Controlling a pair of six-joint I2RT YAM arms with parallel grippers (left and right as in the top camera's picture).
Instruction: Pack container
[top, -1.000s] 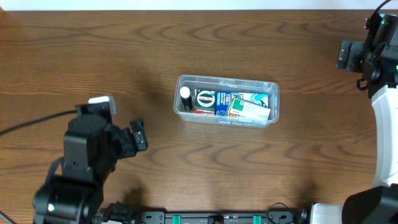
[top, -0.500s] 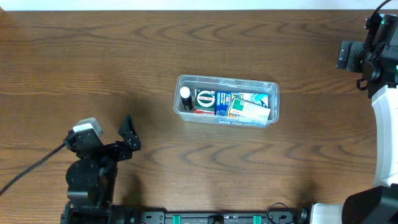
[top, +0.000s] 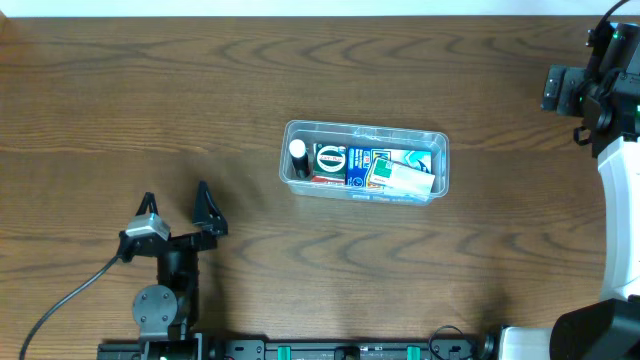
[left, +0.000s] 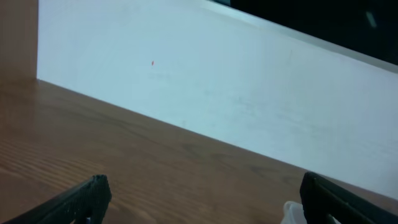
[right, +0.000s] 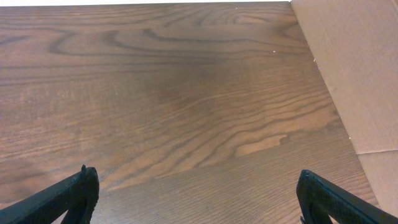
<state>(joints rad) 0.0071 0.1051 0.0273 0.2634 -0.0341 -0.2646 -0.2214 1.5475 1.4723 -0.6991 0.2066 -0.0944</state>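
The clear plastic container sits at the table's middle. It holds several small boxes and a dark bottle with a white cap. My left gripper is open and empty near the front left, well apart from the container. In the left wrist view its fingers spread wide over bare wood, with a sliver of the container's rim at the lower right. My right gripper is at the far right edge. Its fingers are open and empty above bare wood.
The wooden table stretches around the container. A white wall stands beyond the table's far edge. A brown cardboard surface lies past the table's edge in the right wrist view. The left arm's cable trails at the front left.
My left arm has dropped a little and turned, its open gripper now pointing away from me. The container and the right arm have not moved.
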